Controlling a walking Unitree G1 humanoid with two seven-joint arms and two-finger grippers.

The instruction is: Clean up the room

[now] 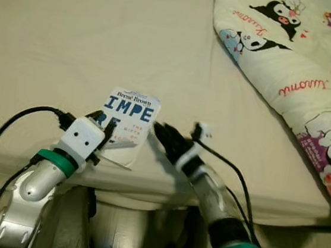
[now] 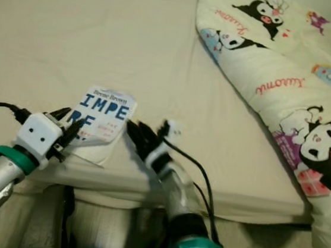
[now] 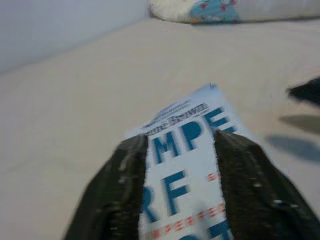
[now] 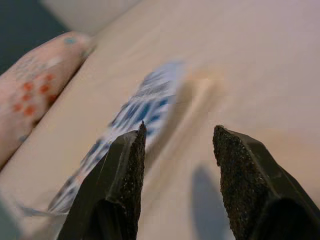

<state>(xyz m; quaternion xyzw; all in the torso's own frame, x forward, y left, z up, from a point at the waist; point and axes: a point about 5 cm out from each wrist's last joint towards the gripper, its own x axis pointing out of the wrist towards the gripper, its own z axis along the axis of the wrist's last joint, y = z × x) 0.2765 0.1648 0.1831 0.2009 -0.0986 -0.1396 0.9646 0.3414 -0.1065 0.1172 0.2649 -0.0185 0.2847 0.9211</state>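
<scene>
A white book (image 1: 132,111) with large blue letters lies on the beige bed (image 1: 73,41) at its front edge. In the right wrist view the book (image 4: 145,105) looks tilted, with its far end raised over a shadow. My left gripper (image 1: 104,124) is above the book's near end. In the left wrist view its fingers (image 3: 125,175) stand apart over the cover (image 3: 185,150), so it is open. My right gripper (image 1: 160,129) is open just right of the book, its fingers (image 4: 125,165) low over the sheet with nothing between them.
A folded quilt (image 1: 293,55) printed with cartoon figures lies along the right side of the bed and hangs past its front right corner. The sheet stretches bare to the back and left. Black cables trail from both wrists near the bed's edge.
</scene>
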